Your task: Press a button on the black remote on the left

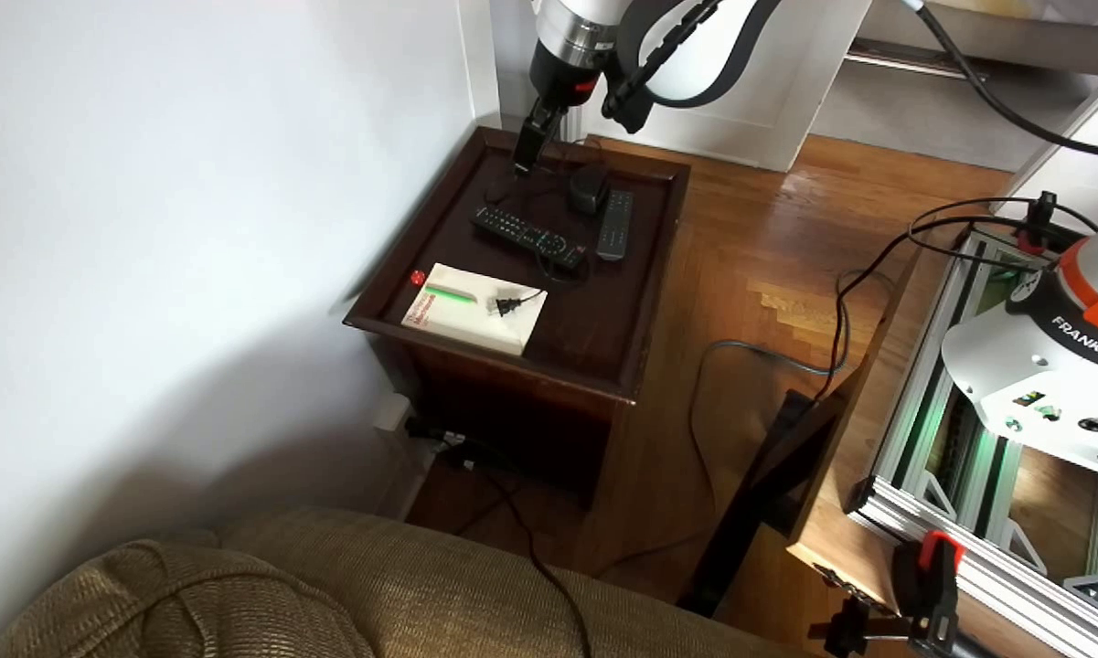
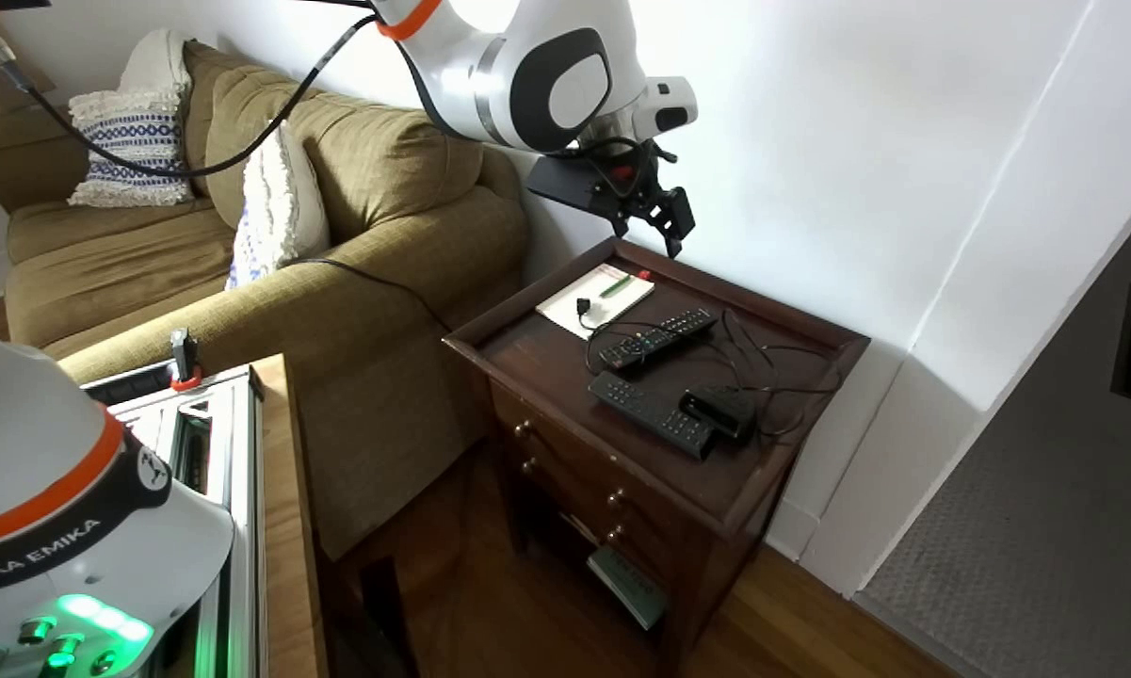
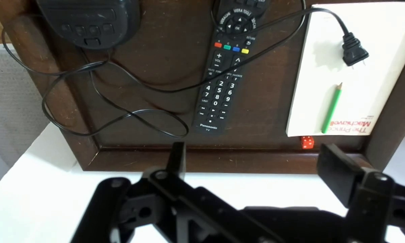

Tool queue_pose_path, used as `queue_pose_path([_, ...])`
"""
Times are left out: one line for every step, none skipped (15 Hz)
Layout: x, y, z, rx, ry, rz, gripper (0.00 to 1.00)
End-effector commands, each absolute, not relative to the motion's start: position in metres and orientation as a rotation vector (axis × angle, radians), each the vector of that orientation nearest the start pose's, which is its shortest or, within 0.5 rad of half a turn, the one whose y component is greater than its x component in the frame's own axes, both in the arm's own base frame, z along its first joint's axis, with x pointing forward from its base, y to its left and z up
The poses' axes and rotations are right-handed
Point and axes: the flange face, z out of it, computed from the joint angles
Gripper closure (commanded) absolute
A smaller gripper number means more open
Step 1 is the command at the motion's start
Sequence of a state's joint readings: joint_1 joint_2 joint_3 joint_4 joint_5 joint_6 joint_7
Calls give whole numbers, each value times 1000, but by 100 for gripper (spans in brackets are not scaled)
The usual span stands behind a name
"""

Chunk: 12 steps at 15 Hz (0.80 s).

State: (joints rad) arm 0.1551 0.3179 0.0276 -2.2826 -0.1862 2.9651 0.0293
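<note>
On the dark table point(image 2: 525, 352), nearest me, lies a grey remote point(image 2: 648, 411); just beyond it the black remote point(image 2: 659, 339), a cord point(image 3: 235, 68) across it; then a white book point(image 2: 605, 305); above, toward the wall point(image 2: 810, 122), the gripper point(image 2: 647, 237), fingers point(image 3: 339, 172) spread wide.

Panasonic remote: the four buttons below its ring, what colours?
On the Panasonic remote, the four buttons are red, green, blue and yellow; clearest in the wrist view.

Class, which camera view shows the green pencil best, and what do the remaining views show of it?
The wrist view: there the green pencil appears largest, uncovered on the white book, its sharpened tip distinct. Both exterior views show it, but only as a small green streak on the book, its tip hard to make out.
</note>
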Motion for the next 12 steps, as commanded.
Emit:
queue_pose_path([554, 114, 252, -3064, -508, -577, 0])
queue_pose_path([554, 114, 252, -3064, -508, -578, 0])
queue_pose_path([554, 114, 252, -3065, -508, -578, 0])
queue_pose_path([554, 114, 252, -3065, -507, -578, 0])
queue_pose_path([558, 116, 247, -3082, -474, -548, 0])
queue_pose_path([563, 118, 242, -3090, -453, -569, 0])
queue_pose_path([569, 120, 237, -3096, -409, -585, 0])
queue_pose_path([573, 121, 233, -3107, -368, -580, 0])
queue_pose_path([577, 124, 228, -3111, -344, -589, 23])
queue_pose_path([582, 126, 222, -3119, -313, -582, 26])
queue_pose_path([584, 130, 216, -3122, -288, -556, 34])
queue_pose_path([587, 134, 211, -3122, -274, -570, 42])
